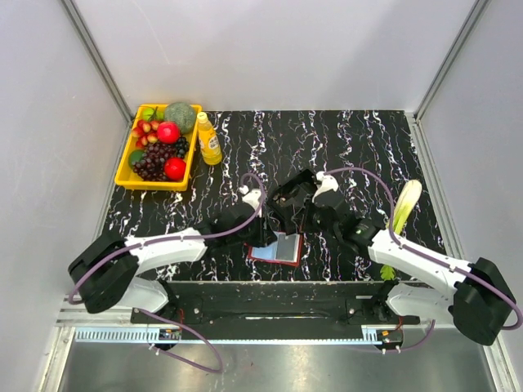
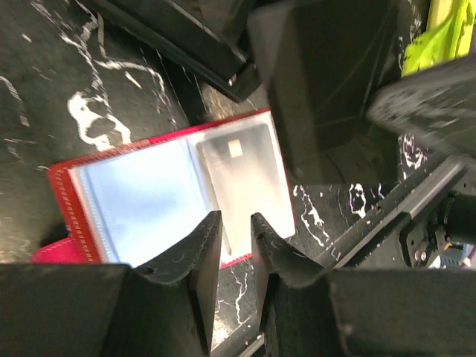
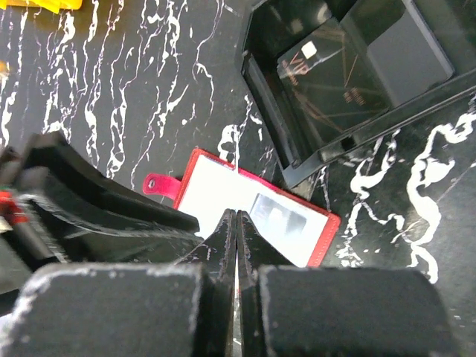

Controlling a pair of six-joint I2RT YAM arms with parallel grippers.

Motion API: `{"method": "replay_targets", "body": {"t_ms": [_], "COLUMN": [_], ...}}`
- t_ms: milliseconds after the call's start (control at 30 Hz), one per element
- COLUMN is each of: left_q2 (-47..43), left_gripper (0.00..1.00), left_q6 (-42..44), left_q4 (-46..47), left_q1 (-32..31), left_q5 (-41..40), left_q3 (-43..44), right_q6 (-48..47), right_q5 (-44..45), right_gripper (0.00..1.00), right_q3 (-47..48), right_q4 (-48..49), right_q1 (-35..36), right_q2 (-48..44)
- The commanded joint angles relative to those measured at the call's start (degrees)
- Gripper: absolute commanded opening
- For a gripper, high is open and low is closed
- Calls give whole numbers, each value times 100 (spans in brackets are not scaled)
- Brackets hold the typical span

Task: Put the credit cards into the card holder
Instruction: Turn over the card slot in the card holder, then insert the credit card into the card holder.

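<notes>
The left gripper [image 2: 234,239] is narrowly parted and clamps nothing, poised over a pale credit card [image 2: 242,175] on the open red card holder [image 2: 149,201]. The right gripper [image 3: 236,245] is pinched closed at the holder's edge. The card looks thin, stiff and slick, best pinched by its exposed near edge.

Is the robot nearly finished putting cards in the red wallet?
Done: one grey card looks tucked into the open card holder. In hand: a dark card in the right gripper; left gripper hovers over the holder slightly open, right gripper is shut. Left: a dark card in the black tray.
</notes>
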Motion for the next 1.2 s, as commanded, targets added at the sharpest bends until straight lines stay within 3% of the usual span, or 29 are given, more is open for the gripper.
{"method": "replay_targets", "body": {"t_ms": [0,233,600,800,933,1167], "left_q2": [-433,-214,-29,-82,-100,-91], "left_gripper": [27,27,25,24,24,24], "left_q6": [298,237,132,87,122,149], "left_q4": [-373,-181,92,110,57,5], "left_q1": [22,233,303,303,303,303], "left_q5": [-959,-819,-704,-740,-766,-810], "left_q3": [-46,-266,-564,-661,-688,-688], "right_q6": [757,1776,2770,3007,3017,3052], "right_q5": [-378,-581,351,500,702,474], "right_gripper": [0,0,0,0,0,0], "right_q3": [-416,-1348,-1964,-2193,-2255,-2360], "right_q4": [954,2160,2961,3348,3112,3417], "right_q1": [43,122,702,737,737,746], "right_q2": [83,197,381,575,330,514]}}
